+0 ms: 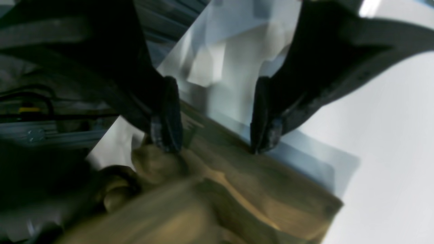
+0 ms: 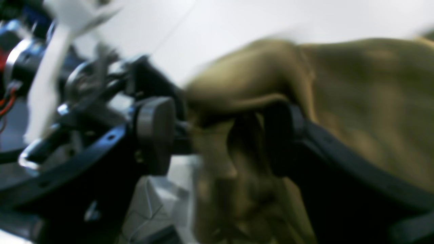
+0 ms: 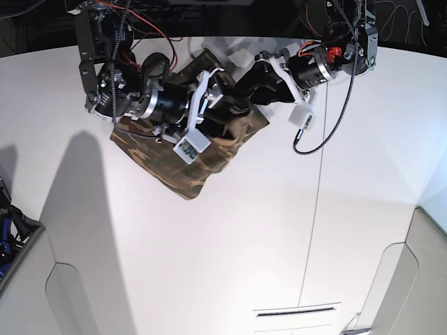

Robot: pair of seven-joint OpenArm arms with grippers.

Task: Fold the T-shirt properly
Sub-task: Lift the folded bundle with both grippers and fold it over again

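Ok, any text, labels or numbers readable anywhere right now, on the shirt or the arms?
None can be read.
T-shirt: camouflage print only, no words showing.
Left end effector and right end effector: no legible markings; both wrist views are blurred.

The large short-sleeved cloth T-shirt (image 3: pixel 183 162) carries a camouflage print of olive green, brown and tan streaks, muddy gold where it bunches beside the right end effector (image 2: pixel 217 135). That end effector is matte black with dark grey pads. The left end effector (image 1: pixel 217 142) is black too, its fingertips (image 1: pixel 268 135) worn greyish. Beneath both, the smooth worktop (image 3: pixel 230 251) is plain white.
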